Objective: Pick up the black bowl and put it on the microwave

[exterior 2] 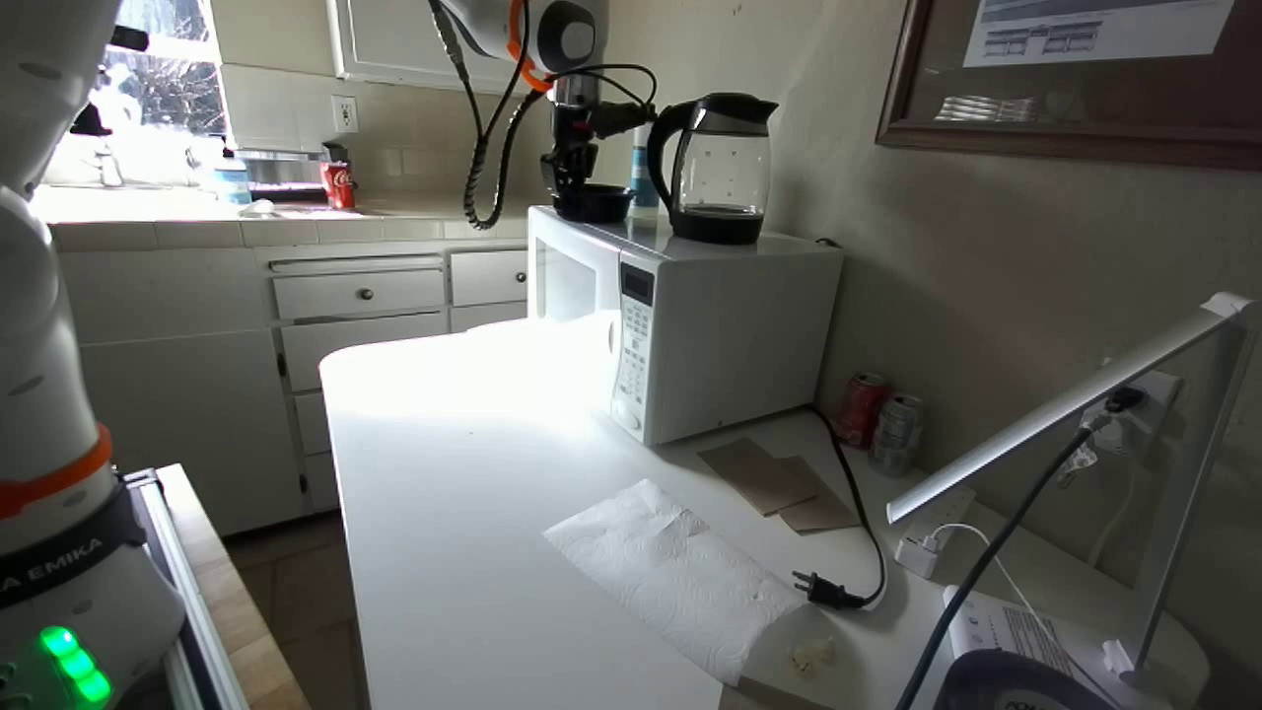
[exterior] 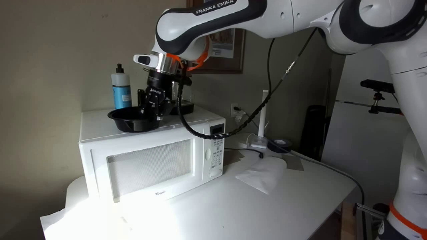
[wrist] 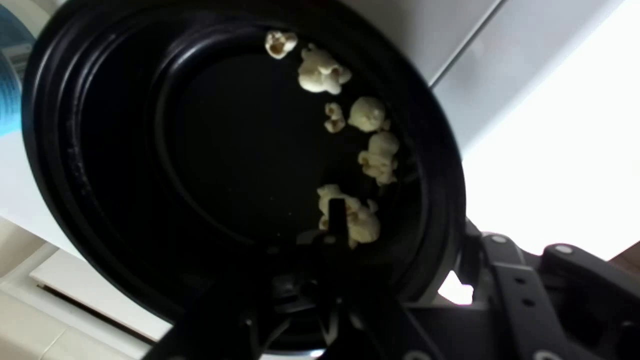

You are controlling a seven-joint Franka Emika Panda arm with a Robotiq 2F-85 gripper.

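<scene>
- The round, shallow black bowl [exterior: 136, 125] is on the big, boxy white microwave [exterior: 151, 168], by its front edge.
- Puffy pale popcorn [wrist: 320, 72] lies inside.
- The black gripper [exterior: 151, 115] has its fingers apart, one inside the bowl, one outside; it's too dark to tell if they touch it.
- The microwave is on the white surface [exterior: 233, 206], near its edge by the tan wall [exterior: 50, 83].

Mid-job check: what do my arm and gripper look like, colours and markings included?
The arm is white and black with FRANKA EMIKA lettering and orange bands. Below a silver collar, the gripper is black, angular and jointed, with small white lettering. A black, ridged cable loops alongside. Three green lights glow.
</scene>
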